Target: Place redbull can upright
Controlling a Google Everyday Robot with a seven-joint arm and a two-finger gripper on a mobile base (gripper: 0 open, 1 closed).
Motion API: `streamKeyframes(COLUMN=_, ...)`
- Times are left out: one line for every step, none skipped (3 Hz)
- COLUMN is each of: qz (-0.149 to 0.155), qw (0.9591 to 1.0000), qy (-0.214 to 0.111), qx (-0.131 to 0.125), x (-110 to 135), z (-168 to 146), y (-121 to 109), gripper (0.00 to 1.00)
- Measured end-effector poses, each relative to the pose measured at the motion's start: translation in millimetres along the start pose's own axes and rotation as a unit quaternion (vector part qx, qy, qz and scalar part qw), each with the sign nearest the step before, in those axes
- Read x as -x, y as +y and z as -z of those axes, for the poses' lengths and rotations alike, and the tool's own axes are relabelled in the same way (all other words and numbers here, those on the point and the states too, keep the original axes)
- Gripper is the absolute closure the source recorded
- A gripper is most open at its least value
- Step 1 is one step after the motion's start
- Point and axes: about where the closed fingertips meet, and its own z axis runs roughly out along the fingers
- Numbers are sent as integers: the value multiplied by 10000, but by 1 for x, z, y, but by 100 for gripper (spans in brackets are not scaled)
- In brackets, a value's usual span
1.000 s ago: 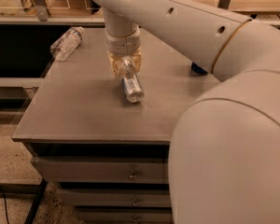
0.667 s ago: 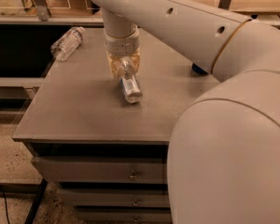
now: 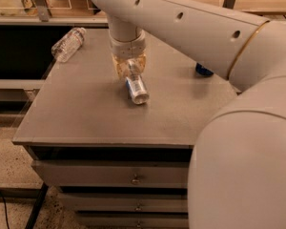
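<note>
At the desk's (image 3: 81,118) middle, the gripper (image 3: 129,69) straddles the lying redbull can's (image 3: 137,88) far end; the jaws are closed on it. Confirm a firm grip, then tilt slowly.

The amber see-through gripper (image 3: 129,73) clasps the silver-and-blue redbull can (image 3: 137,89) on the grey table (image 3: 86,116); a clear bottle (image 3: 68,44) lies left of its fingers (image 3: 119,69).

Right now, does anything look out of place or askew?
Yes. The can is tipped over on the table, not upright, with the gripper at its far end. The bottle also lies on its side at the back left corner.
</note>
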Motion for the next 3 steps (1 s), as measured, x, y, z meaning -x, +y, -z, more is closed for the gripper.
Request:
streamKeyframes(qz=356, qw=9975, qy=-588, qx=-147, x=2, z=14, y=-13, gripper=100)
streamKeyframes(qz=433, qw=9935, qy=-1050, qx=20, x=1, z=34, y=-29, gripper=100)
streamKeyframes(qz=420, qw=9928, qy=-1123, qx=48, x=2, z=36, y=-32, gripper=100)
